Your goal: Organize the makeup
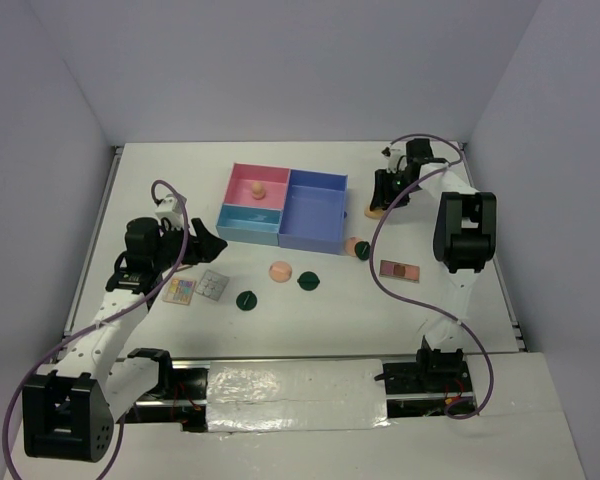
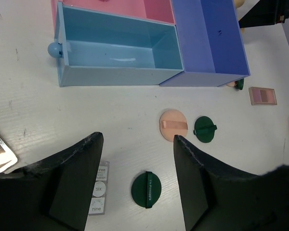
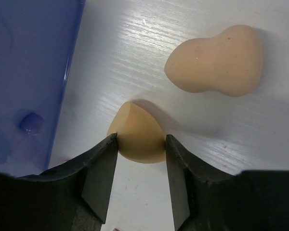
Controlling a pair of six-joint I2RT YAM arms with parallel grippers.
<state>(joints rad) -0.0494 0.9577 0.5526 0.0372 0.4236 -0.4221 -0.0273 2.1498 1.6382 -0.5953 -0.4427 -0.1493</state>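
right gripper [image 3: 140, 144]: jaws pinch a matte peach wedge sponge [image 3: 137, 137] resting on the white grained counter [image 3: 135, 43] | glossy purple tray [image 3: 33, 57] wall close at their left | smooth gourd-shaped sponge [image 3: 214, 60] just beyond, to the right, apart | left gripper [image 2: 137, 138]: jaws spread, empty | round dark green compact [image 2: 146, 189] on the counter between them | strapped peach puff [image 2: 173, 125] beyond their tips

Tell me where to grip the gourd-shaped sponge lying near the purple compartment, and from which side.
Pinch the gourd-shaped sponge across its narrow waist, straight down from above. It lies on its side, so the bulges either side should stop the fingers slipping. The right gripper now grips the teardrop sponge.
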